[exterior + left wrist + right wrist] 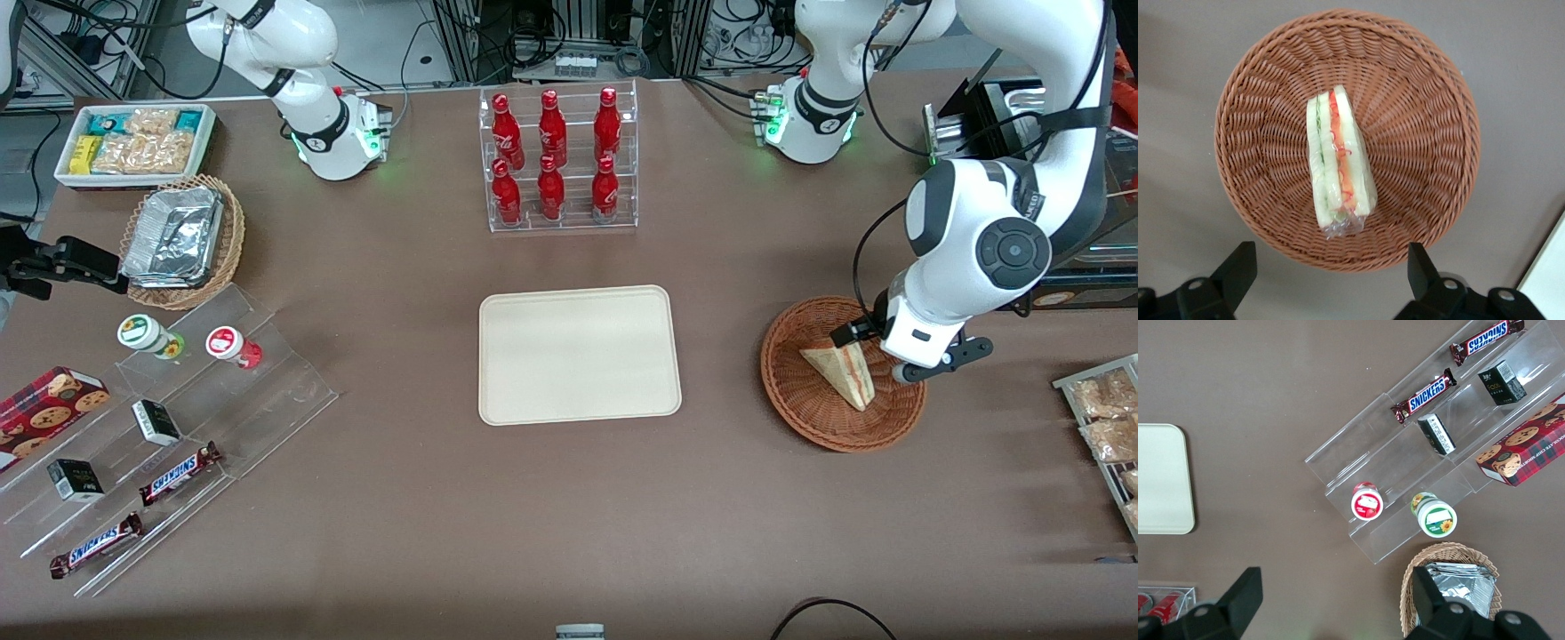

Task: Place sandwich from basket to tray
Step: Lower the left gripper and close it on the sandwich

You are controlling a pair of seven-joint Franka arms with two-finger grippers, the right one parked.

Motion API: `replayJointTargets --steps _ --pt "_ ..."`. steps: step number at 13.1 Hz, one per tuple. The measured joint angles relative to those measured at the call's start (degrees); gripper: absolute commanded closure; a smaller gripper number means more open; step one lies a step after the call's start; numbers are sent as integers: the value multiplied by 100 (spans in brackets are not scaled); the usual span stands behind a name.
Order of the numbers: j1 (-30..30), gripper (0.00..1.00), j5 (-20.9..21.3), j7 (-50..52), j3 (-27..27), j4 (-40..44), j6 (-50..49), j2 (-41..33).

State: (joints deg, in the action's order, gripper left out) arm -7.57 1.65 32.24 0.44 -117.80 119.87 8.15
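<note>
Sandwich [1339,162]: it lies inside the basket [791,391], standing on its bread edge, wrapped in clear film — the red-orange and green filling layers face up toward the wrist camera.

Basket: round, reddish-brown wicker; it stands on the brown table [427,498], toward the working arm's end of the table from the tray, well apart from it.

Tray [579,354]: flat, cream-beige, with nothing on it; it is the middle landmark of the table.

Gripper [1327,267]: it hangs above the basket and touches nothing. The two fingers [1238,267] are spread wide — wider than the sandwich is thick — and they hold nothing. In the front view the left arm's hand covers the part of the basket rim that is farther from the front camera.

Bottle rack [560,160]: clear acrylic, with six red bottles, farther from the front camera than the tray.

Foil basket [182,240]: lighter tan wicker with foil containers, toward the parked arm's end of the table from the tray.
</note>
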Motion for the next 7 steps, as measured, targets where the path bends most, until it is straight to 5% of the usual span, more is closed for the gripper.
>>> replayJointTargets --steps 7 --pt "158 0 -202 1000 21 -641 988 -1"
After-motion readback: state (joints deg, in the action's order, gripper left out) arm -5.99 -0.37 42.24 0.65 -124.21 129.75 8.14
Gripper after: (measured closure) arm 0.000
